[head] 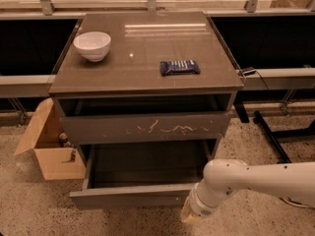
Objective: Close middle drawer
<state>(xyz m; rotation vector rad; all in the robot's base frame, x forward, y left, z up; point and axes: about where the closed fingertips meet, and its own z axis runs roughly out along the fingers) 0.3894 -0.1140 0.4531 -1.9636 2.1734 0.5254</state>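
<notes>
The middle drawer is the plain dark grey-brown one low in the cabinet. It stands pulled well out, and its inside looks empty. Above it is the drawer with white scratch marks, which stands slightly out. My gripper is at the right end of the middle drawer's front panel, close against it, at the bottom of the camera view. My white arm reaches in from the right and hides most of the gripper.
On the cabinet top are a white bowl at the back left and a dark blue packet right of centre. An open cardboard box stands on the floor to the left. Black stand legs lie to the right.
</notes>
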